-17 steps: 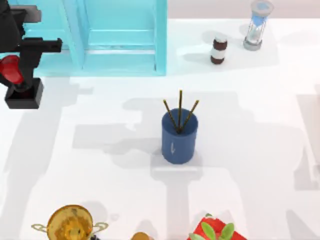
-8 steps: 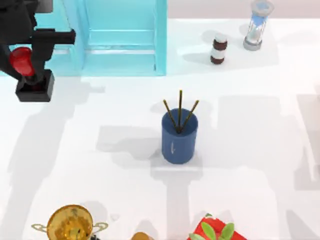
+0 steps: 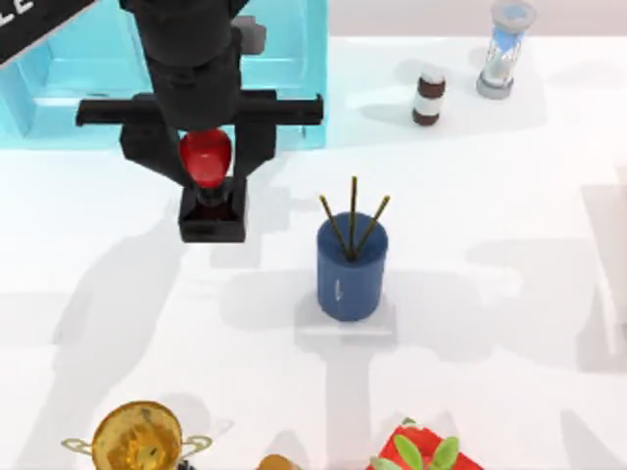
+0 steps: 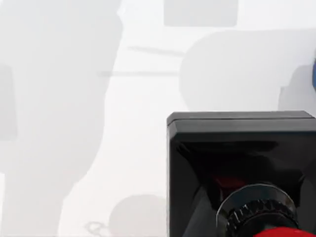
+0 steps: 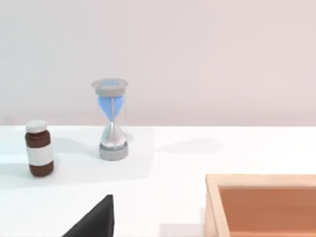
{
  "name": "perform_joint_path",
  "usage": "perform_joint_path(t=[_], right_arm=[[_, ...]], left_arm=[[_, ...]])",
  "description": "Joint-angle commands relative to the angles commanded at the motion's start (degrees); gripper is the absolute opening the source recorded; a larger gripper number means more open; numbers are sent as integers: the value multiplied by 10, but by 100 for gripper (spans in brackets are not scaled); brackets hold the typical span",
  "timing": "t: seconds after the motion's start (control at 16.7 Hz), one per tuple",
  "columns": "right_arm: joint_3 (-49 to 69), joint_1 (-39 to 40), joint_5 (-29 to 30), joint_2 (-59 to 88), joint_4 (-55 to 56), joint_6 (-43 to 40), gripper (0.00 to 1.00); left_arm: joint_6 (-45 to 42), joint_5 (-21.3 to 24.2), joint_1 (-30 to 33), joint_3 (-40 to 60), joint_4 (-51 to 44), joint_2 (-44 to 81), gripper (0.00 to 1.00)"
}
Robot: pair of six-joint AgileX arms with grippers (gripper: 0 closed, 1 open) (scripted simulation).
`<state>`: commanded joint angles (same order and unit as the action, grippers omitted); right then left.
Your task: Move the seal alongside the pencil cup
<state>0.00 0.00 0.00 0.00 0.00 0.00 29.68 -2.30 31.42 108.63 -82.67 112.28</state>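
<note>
Seal (image 3: 209, 181), red knob, black square base, upright in our grip, left of dark blue pencil cup (image 3: 351, 269), apart.

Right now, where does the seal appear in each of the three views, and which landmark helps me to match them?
Top view: the seal hangs in the left gripper, left of the pencil cup.
Left wrist view: the seal sits in the lower right part, black base toward the table.
Right wrist view: not in it.
Shared landmark: the white table.
</note>
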Motion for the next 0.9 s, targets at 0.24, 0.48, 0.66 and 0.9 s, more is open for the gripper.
perform_joint_path(t=[0.24,0.48,0.66,0.9], right_arm=[[0,0,0,0,0,0,100],[0,0,0,0,0,0,100],[0,0,0,0,0,0,100],[0,0,0,0,0,0,100]], left_arm=[[56,-9,56,-14,19,-15,0],[55,-8,54,-13,18,-12,0],[55,-8,54,-28,32,-15,0],[55,-9,55,-53,54,-18,0]])
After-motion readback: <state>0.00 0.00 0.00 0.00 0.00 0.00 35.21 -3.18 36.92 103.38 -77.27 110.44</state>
